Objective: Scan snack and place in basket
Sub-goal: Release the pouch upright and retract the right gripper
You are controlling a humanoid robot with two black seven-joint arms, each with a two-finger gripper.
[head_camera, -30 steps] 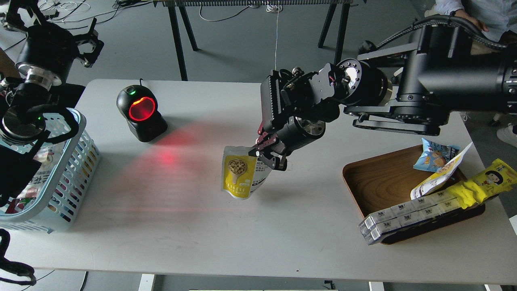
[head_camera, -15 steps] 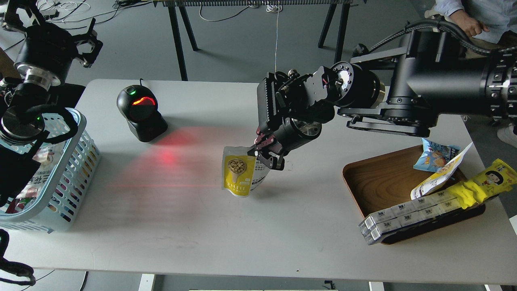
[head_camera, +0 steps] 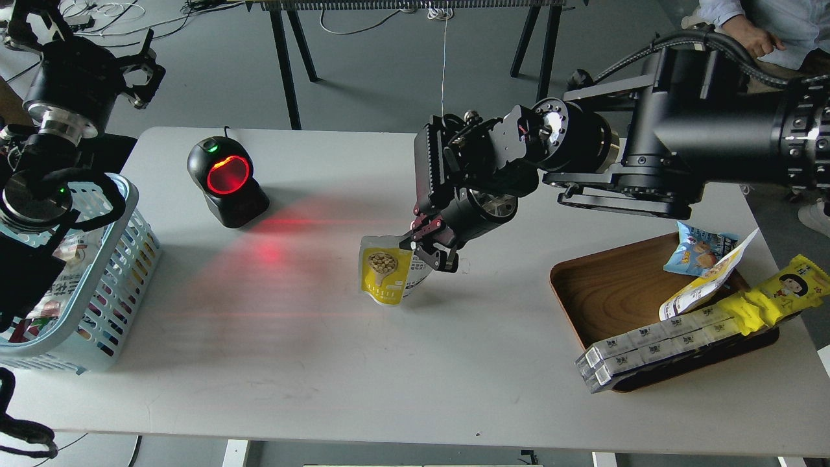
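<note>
The snack [head_camera: 386, 271], a small pouch with a yellow front picturing nuts and a white top, hangs over the middle of the white table [head_camera: 324, 363]. My right gripper [head_camera: 430, 250] is shut on the pouch's upper right edge and holds it with the front turned toward me. The light blue basket [head_camera: 127, 194] stands at the table's left edge, far from the pouch, with items inside. My left arm rises over the basket; its gripper [head_camera: 137, 71] is at the top left, and its fingers are spread wide open and empty.
A black barcode scanner [head_camera: 227, 182] with a glowing red window stands at the back left and throws red light on the table toward the pouch. A brown wooden tray [head_camera: 616, 292] at the right holds a blue packet [head_camera: 697, 250], a long yellow pack [head_camera: 775, 295] and boxed packs.
The pouch has tilted in my right gripper so it looks shorter, its bottom edge higher. The right arm shifted slightly left. The scanner's red window dimmed, then lit again.
</note>
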